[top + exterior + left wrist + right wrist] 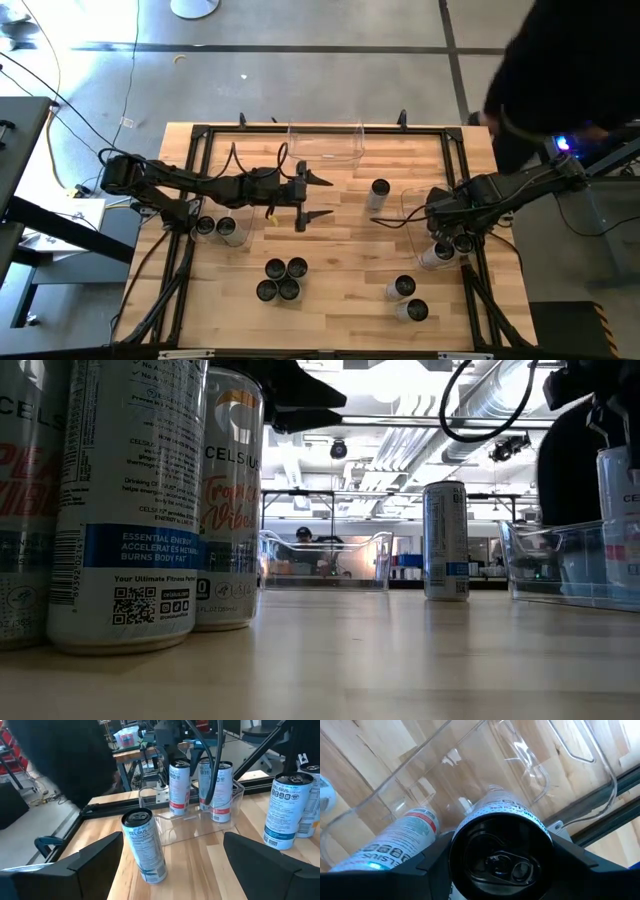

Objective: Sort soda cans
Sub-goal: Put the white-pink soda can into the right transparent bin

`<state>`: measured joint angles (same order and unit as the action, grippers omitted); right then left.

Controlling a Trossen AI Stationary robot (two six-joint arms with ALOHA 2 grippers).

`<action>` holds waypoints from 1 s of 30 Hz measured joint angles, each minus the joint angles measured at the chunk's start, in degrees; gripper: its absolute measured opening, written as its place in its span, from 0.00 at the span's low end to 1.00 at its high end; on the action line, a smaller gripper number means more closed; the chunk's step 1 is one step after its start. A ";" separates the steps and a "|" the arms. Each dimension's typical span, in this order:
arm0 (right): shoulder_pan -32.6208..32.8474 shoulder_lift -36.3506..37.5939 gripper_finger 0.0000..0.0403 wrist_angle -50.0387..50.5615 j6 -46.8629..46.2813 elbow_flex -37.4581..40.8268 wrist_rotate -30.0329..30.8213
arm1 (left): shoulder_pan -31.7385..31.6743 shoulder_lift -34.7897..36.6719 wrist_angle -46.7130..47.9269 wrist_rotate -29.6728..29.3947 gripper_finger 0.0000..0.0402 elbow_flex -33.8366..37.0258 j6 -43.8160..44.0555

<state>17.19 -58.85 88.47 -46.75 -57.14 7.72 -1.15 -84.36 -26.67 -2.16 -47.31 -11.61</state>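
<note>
You have a pale wooden worktop [340, 300] edged by a black frame [195, 135]. One clear plastic bin [325, 143] sits at its far edge. A person in dark clothing [560, 60] stands beyond its right corner.

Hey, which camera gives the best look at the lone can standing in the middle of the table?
The left wrist view: the lone can stands close and unobstructed, its top and label visible. The high view shows mainly its dark top. The low view shows its side from farther off. The right wrist view doesn't show it.

Bare table [340, 265] mid-front (cans clustered [281, 279] left, pair [405, 298] right) leaves room.
</note>
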 joint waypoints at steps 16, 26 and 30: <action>-0.20 0.00 0.58 1.52 4.79 -0.02 -1.20 | 0.04 0.00 1.19 0.01 0.85 0.00 0.97; -0.20 0.00 0.59 1.53 4.79 -0.03 -0.42 | 0.04 0.00 1.11 0.01 0.85 0.00 0.98; -0.20 0.00 0.71 1.55 4.76 -0.04 1.62 | 0.04 0.00 0.96 0.01 0.85 0.00 0.97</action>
<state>16.99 -58.85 90.01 -41.98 -57.19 9.34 -1.10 -84.36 -25.71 -2.15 -47.31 -10.64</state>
